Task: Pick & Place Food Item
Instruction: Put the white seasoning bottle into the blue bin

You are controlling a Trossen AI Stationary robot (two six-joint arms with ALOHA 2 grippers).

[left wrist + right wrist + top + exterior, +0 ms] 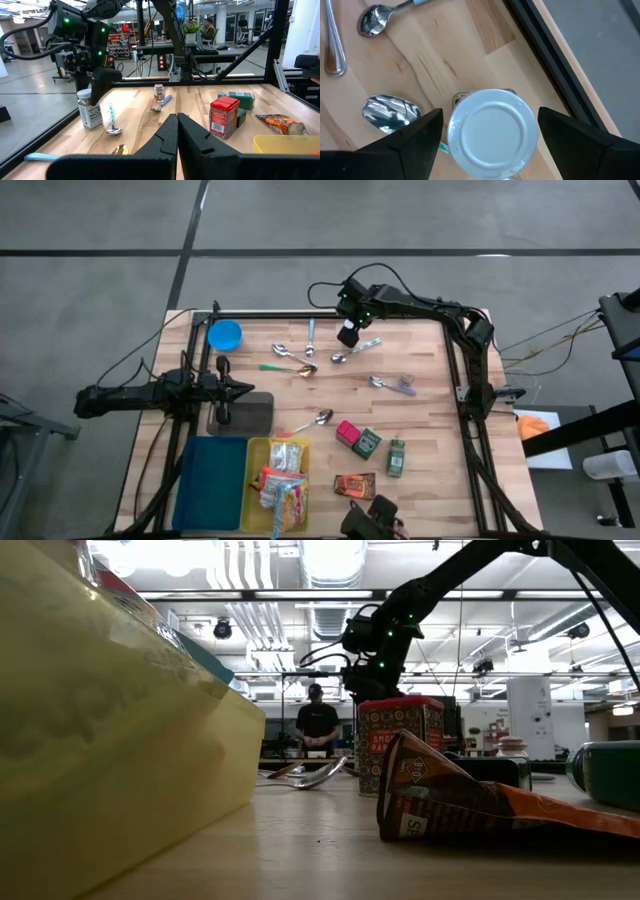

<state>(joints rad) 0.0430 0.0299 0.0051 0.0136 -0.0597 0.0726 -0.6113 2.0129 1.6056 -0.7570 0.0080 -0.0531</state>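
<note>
**Clerk:** Wooden counter (420, 430), slatted top, black frame; workshop hall behind it, one person seated far off at a desk (317, 725). First item?

**Checker:** Right end effector (487, 131) — fingers spread wide, one on each side of a white-lidded jar (490, 132), no contact that I can see. In the overhead view it hangs near the far edge of the counter (349, 332).

**Clerk:** Jar's position?

**Checker:** Upright on the counter, labelled side showing in the left wrist view (90, 109); a spoon with a light-blue handle (113, 122) lies just beside it, more spoons (292, 358) scattered nearby.

**Clerk:** Left end effector?

**Checker:** Clenched, holding nothing, pointing level over the left edge of the counter (243, 387) (arm folded back, at rest).

**Clerk:** Remaining stock?

**Checker:**
- Blue bowl (224, 335), far left corner.
- Dark grey tray (255, 415), just in front of the left end effector.
- Blue tray (212, 485) and yellow bin (256, 455), side by side at the near edge; snack packets (285, 485) in the bin.
- Red-topped tin (347, 432), touching a green box (366, 443).
- Green can (396, 458), lying near them.
- Orange-brown pouch (354, 484), nearest the near edge — it fills the foreground of the low view (470, 805).
</note>
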